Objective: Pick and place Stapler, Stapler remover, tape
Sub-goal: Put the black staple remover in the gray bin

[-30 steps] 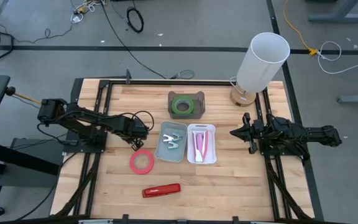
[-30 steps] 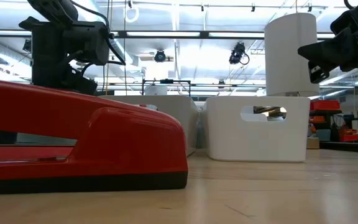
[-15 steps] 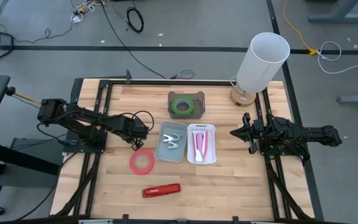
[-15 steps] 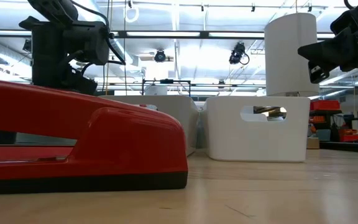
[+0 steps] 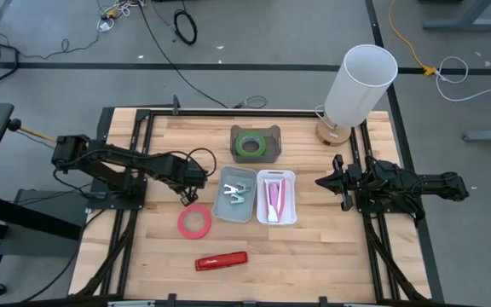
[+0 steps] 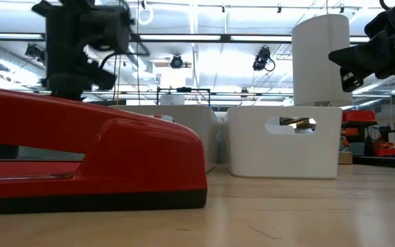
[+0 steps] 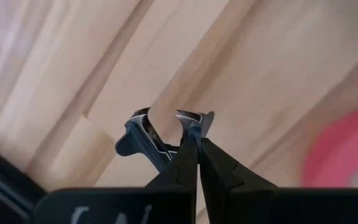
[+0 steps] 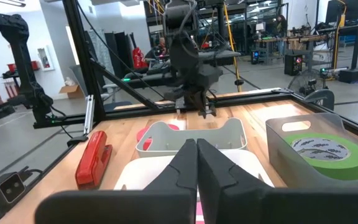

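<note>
My left gripper (image 5: 196, 179) hangs left of the bins, shut on a dark staple remover (image 7: 138, 134), above bare wood beside the red tape ring (image 5: 194, 222). The red stapler (image 5: 222, 260) lies flat near the front edge and fills the low view (image 6: 88, 158). A grey bin (image 5: 235, 194) holds pale staple removers. A white bin (image 5: 276, 198) holds pink items. My right gripper (image 5: 322, 182) is shut and empty, right of the white bin. My left gripper pinches the staple remover between its two fingertips, on the body just behind the claws (image 7: 180, 132). The fingers point down from above. The remover is lifted clear of the table, its two claws (image 7: 194, 118) sticking out past the fingertips.
A dark bin (image 5: 255, 143) with a green tape roll stands at the back centre. A white lamp (image 5: 358, 85) stands at the back right corner. Bare wood lies along the front edge right of the stapler.
My left gripper has risen and gone a little toward the table's right, toward the grey bin, still shut on the staple remover.
</note>
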